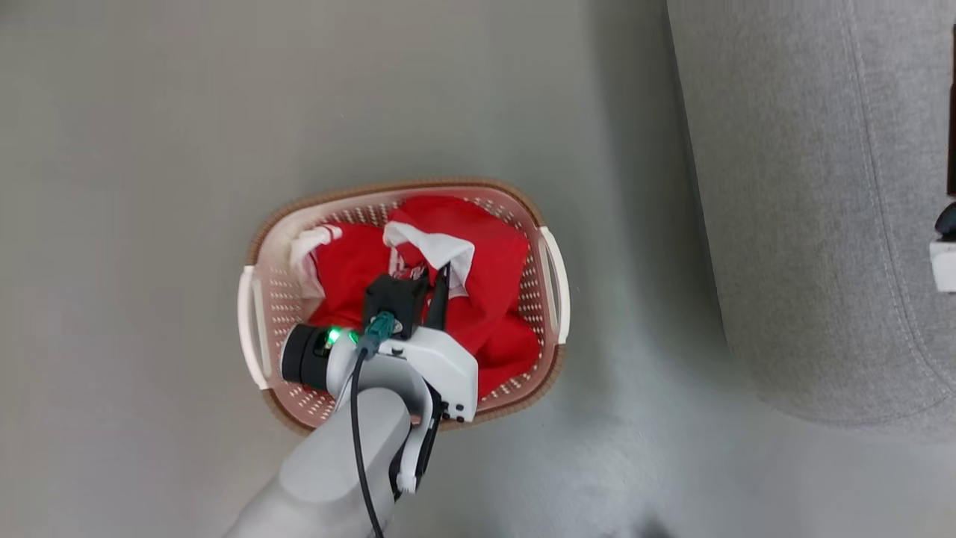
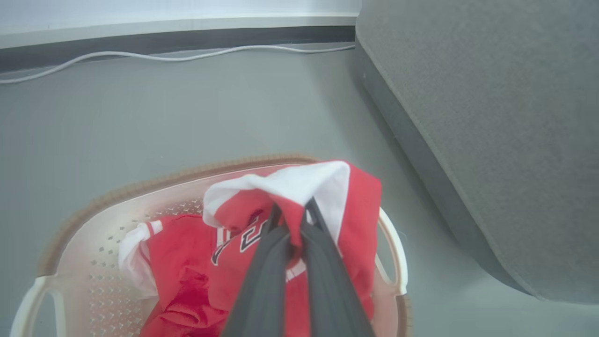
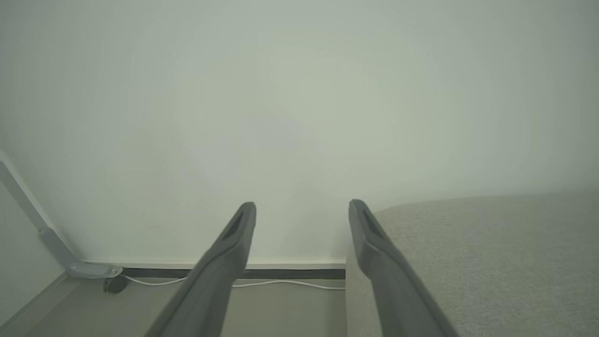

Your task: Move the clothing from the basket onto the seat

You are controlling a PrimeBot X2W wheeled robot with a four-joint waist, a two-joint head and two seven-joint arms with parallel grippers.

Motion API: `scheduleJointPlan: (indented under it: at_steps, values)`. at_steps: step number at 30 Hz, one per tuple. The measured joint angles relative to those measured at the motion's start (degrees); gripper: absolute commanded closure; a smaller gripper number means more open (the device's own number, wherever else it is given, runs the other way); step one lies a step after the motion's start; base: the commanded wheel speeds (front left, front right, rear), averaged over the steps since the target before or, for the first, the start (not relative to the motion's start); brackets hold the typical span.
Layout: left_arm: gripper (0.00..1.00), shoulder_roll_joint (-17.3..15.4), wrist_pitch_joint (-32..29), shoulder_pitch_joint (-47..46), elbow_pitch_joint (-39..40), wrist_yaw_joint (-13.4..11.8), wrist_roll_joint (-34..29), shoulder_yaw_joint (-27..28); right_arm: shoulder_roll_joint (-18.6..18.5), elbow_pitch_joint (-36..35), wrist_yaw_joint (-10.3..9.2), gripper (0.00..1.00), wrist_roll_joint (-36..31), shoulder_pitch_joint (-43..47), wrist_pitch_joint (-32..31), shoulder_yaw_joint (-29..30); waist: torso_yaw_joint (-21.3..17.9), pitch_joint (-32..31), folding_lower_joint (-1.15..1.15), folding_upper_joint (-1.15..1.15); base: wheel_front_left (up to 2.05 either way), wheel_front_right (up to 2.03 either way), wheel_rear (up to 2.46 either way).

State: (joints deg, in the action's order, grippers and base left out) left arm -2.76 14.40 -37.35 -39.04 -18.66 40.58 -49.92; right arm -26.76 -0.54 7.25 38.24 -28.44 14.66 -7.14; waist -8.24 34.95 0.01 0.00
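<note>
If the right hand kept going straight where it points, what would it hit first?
Most likely the pale wall: the open right hand aims at it, nothing between. The grey seat sits close beside that line, though depth is unclear.

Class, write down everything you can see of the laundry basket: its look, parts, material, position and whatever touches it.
The basket is a cream-white rounded rectangle that looks like plastic. Its walls are punched with rows of small holes and topped by a brown woven-look rim. A white handle sits on each short side. It stands upright on the grey floor, left of the grey seat and apart from it. Red-and-white clothing fills it, and the left gripper reaches in, fingers shut on a fold.
</note>
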Motion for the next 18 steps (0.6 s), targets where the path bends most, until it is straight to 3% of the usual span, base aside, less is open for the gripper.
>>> scheduleJointPlan:
  at_steps: [9,18]
  values:
    - [1.0,0.0,0.0,7.1,6.1,1.1,-6.1,4.9,0.8,3.2,0.0,0.0,-1.7,5.0,0.0,0.2,3.3,-7.9,0.0,0.0,0.0,0.0,0.0]
    - [1.0,0.1,0.0,12.7,11.7,3.8,-11.5,10.5,3.0,6.4,0.0,0.0,-4.2,9.6,0.0,-0.4,5.7,-15.3,-0.01,0.0,0.0,0.0,0.0]
